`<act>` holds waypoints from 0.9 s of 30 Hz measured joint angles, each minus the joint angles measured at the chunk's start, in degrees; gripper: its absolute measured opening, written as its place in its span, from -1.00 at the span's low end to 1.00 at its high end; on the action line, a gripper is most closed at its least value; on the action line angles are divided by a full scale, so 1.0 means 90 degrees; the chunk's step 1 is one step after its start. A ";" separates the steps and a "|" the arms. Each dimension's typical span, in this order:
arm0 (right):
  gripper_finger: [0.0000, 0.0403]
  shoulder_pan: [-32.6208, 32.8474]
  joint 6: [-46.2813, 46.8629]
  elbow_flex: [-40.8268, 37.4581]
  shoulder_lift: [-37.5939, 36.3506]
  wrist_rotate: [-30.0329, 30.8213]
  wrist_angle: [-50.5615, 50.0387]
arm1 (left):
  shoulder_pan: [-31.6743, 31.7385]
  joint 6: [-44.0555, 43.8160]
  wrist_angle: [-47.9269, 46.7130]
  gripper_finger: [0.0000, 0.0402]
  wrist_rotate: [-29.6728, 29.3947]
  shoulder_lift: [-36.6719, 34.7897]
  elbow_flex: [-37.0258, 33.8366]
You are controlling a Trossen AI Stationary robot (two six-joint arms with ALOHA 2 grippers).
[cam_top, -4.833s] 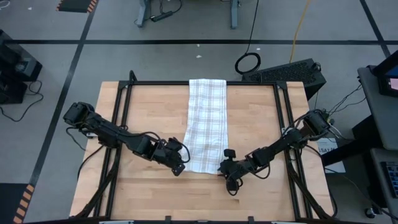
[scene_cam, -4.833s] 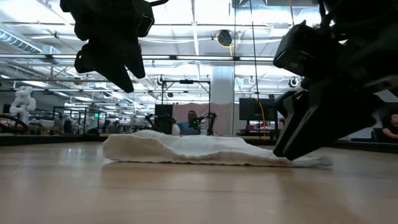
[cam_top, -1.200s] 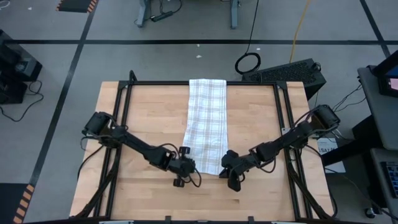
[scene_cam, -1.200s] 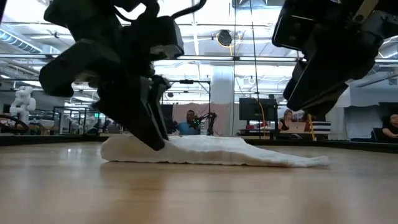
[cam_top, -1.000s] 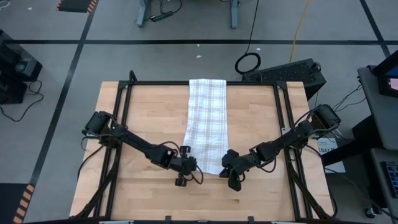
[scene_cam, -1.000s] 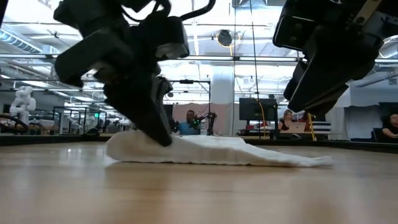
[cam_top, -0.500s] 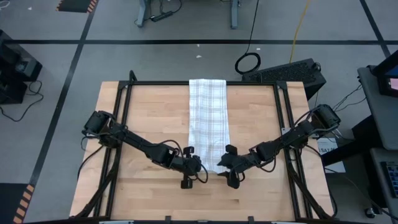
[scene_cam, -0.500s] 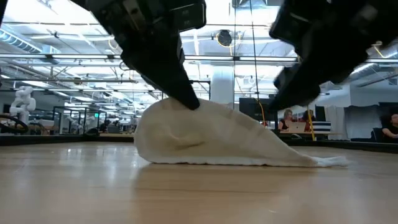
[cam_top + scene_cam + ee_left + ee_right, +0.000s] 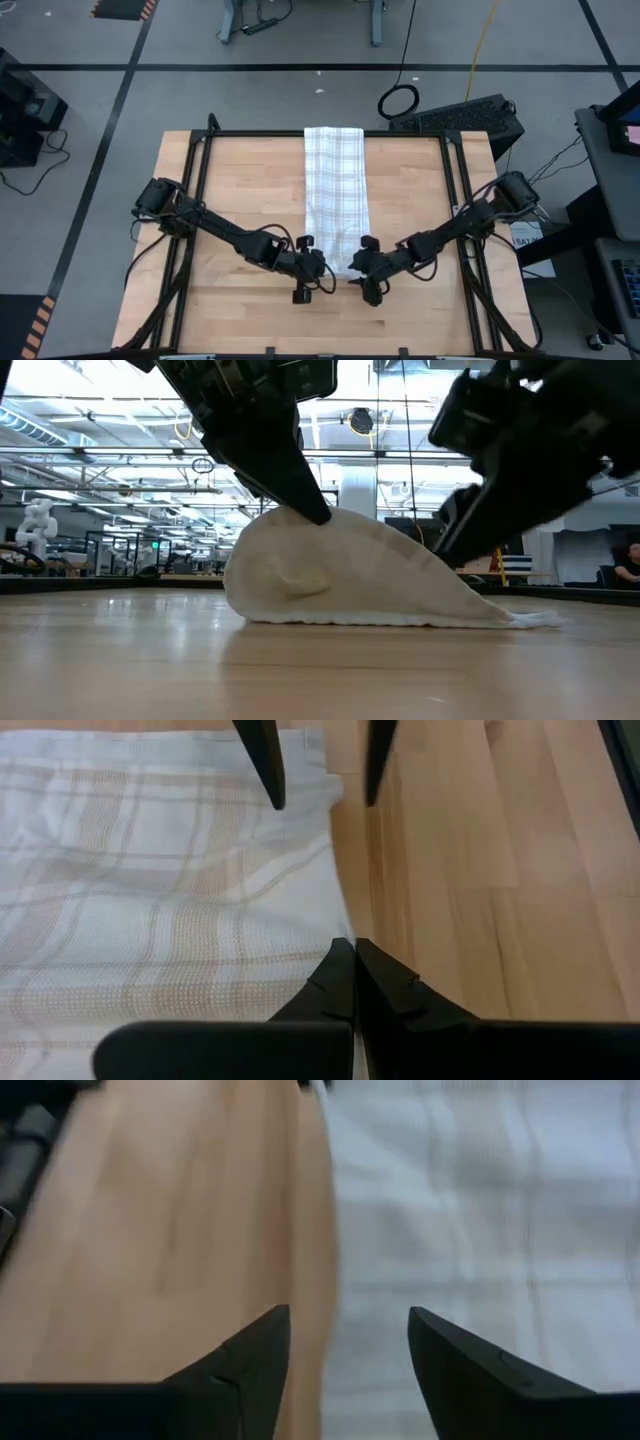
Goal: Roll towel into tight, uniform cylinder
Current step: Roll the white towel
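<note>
The towel [image 9: 335,195] lies as a long checked strip down the middle of the wooden table [image 9: 240,180], its long axis running from the table's far edge, under the black frame rail [image 9: 400,133], toward the near edge between the two arms. Its far end is flat and square to that edge; its near end is gathered and lifted.

The left gripper [image 9: 318,268] sits at the towel's near left corner with its fingers pressed together, pinching the cloth. The right gripper [image 9: 357,268] is just beside the near right corner, its fingers a moderate gap apart with nothing visibly between them.

The high view shows only a narrowed, shortened near end. The low view shows what that hides: the cloth pulled up into a hump [image 9: 300,565] under the left gripper [image 9: 318,512], sloping down to a flat edge at the right. The left wrist view shows the closed fingertips [image 9: 340,970] on the towel's edge, and the right gripper's two separated fingers beyond.

A second ago the towel lay nearly flat on the table; the near left corner has since been raised and drawn inward, and the right gripper's fingers have parted.
</note>
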 joint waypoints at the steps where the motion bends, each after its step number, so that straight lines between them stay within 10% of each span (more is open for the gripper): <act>1: -0.08 -0.0001 -0.0004 0.0000 0.0012 0.0009 -0.0111 | 0.0000 -0.0001 0.0001 -0.99 0.0001 0.0000 0.0000; 13: -0.61 0.0008 0.0181 0.0000 0.0012 0.0018 -0.0374 | 0.0000 -0.0044 -0.0031 -0.99 0.0003 -0.0155 0.0000; 27: 0.01 0.0223 0.0384 0.0000 0.0041 0.0139 -0.0670 | 0.0039 -0.0323 -0.0009 -0.99 0.0001 -0.0155 0.0000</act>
